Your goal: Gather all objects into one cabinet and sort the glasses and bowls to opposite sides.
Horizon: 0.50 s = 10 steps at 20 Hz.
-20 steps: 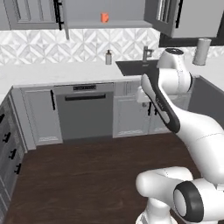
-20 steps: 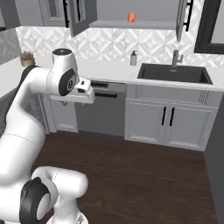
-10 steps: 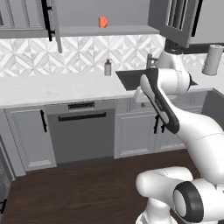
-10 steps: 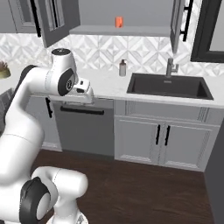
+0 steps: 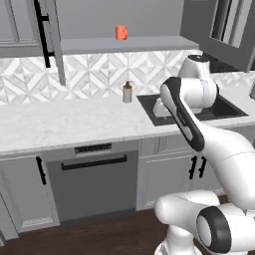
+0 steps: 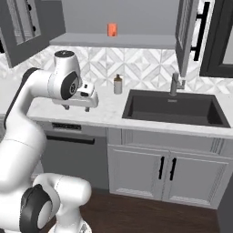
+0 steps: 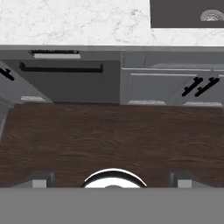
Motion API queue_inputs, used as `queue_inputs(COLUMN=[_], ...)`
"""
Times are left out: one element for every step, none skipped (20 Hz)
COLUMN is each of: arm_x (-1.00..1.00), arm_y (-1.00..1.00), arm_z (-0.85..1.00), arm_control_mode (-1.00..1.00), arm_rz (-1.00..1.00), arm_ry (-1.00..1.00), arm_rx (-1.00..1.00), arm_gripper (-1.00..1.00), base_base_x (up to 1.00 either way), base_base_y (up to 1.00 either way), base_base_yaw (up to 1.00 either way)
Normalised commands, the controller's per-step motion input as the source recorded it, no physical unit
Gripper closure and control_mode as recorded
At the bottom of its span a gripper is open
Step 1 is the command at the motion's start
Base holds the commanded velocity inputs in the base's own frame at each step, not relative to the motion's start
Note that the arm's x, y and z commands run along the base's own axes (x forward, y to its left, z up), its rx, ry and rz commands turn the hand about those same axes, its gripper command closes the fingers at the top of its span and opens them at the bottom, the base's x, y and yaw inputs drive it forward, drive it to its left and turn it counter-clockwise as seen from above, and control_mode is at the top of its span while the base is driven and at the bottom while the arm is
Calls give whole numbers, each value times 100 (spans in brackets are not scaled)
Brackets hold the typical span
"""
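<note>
An orange cup point(image 5: 121, 33) point(image 6: 112, 29) stands alone on the grey shelf point(image 5: 124, 45) point(image 6: 113, 41) of the open upper cabinet, above the backsplash. The cabinet's doors hang open to either side, one with a black bar handle point(image 5: 44, 30). My gripper point(image 6: 77, 108) hangs in front of the counter, well below the cup and to its left in the right base view, pointing down. In the hand view my gripper point(image 7: 111, 180) is open, its fingertips point(image 7: 41, 179) wide apart with nothing between them, over the wooden floor.
A soap bottle point(image 5: 127, 92) point(image 6: 118, 84) stands on the white marble counter point(image 5: 60, 122) beside the dark sink point(image 6: 173, 108) with its faucet point(image 6: 174, 83). A dishwasher point(image 5: 94, 182) point(image 7: 61, 81) and base cabinets point(image 6: 159, 168) sit below. An open door point(image 6: 189, 34) juts out at the right.
The whole picture has shifted: the base has driven closer, so counter, sink and open cabinet now look larger and nearer. The arm keeps its pose and the gripper stays open.
</note>
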Motion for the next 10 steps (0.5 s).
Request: queue_inputs(arm_x=[0, 0, 0, 0, 0, 0, 0, 0, 0, 0], arm_y=[0, 0, 0, 0, 0, 0, 0, 0, 0, 0], arm_z=[0, 0, 0, 0, 0, 0, 0, 0, 0, 0], arm_control_mode=[100, 100, 100, 100, 100, 100, 100, 100, 100, 100], arm_rz=[0, 0, 0, 0, 0, 0, 0, 0, 0, 0], arm_ry=[0, 0, 0, 0, 0, 0, 0, 0, 0, 0], arm_rx=[0, 0, 0, 0, 0, 0, 0, 0, 0, 0], arm_gripper=[-100, -100, -100, -100, -100, -100, -100, -100, -100, -100], base_base_x=[95, 95, 86, 81, 78, 71, 68, 65, 65, 62], base_base_y=[-9, -18, -29, -29, -23, -16, -12, -9, -8, -8], base_base_yaw=[0, 0, 0, 0, 0, 0, 0, 0, 0, 0])
